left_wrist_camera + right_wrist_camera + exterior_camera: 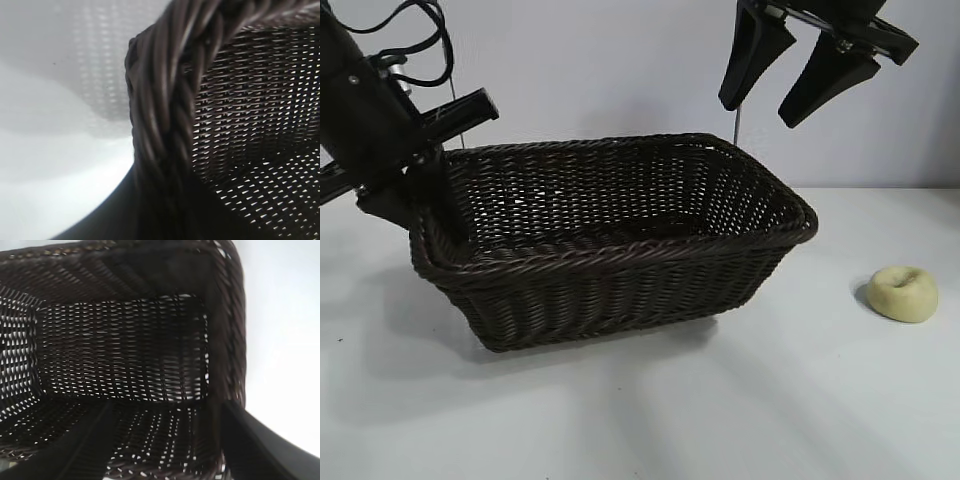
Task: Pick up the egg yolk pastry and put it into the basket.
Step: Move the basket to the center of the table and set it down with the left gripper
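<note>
The small round pale yellow egg yolk pastry, with a shallow dimple in its top, lies on the white bench at the exterior view's right, outside the basket and well apart from its nearest end wall. Nothing touches it. The large rectangular dark brown woven wicker basket, with braided rim and sloping sides, stands upright on the bench to the left of the pastry; the interior parts that show hold nothing. The right pincer hangs above the basket's right end, well clear of the rim, pointing steeply downward; its two black fingers stand apart with nothing between them. In the right wrist view the same fingers frame the open basket interior from above. The left pincer is at the basket's left end, down at rim level, with the black arm rising to the upper left. Its fingers are nearly together and appear clamped on the braided rim there, though the contact itself is partly hidden. The left wrist view is filled at close range by the braided rim, with the woven wall on one side and white bench on the other.
</note>
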`<state>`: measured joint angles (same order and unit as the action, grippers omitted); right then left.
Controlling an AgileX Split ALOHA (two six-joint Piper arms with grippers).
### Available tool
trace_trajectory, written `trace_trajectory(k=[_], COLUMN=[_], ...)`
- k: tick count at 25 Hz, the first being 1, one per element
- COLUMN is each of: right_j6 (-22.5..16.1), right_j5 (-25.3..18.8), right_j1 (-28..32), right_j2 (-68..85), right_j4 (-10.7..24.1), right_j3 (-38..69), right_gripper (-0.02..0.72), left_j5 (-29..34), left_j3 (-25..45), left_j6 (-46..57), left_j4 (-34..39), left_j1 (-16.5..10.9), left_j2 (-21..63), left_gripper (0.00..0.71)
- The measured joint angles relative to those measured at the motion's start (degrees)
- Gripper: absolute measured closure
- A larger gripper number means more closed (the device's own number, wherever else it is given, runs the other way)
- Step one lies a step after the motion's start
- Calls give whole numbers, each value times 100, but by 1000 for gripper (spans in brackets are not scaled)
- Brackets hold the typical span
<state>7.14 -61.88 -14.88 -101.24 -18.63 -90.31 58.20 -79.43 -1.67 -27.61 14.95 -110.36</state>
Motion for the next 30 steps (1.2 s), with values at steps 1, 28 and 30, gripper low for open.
trace_trajectory(k=[1,28,30], right_j6=[0,0,0], right_j5=[-10,-9,-9], right_j1=[0,0,0], right_j2=[0,0,0], right_j4=[0,0,0], right_j3=[0,0,0], right_gripper=[249,249,249], left_j5=[71,-288,-299], left_j3=[-64,-342,-342], left_j6=[-82,-614,-614], left_j4=[15,-17,-45], left_j1=[0,5,5], left_j2=[-66,-694,-843], left_gripper=[611,611,611])
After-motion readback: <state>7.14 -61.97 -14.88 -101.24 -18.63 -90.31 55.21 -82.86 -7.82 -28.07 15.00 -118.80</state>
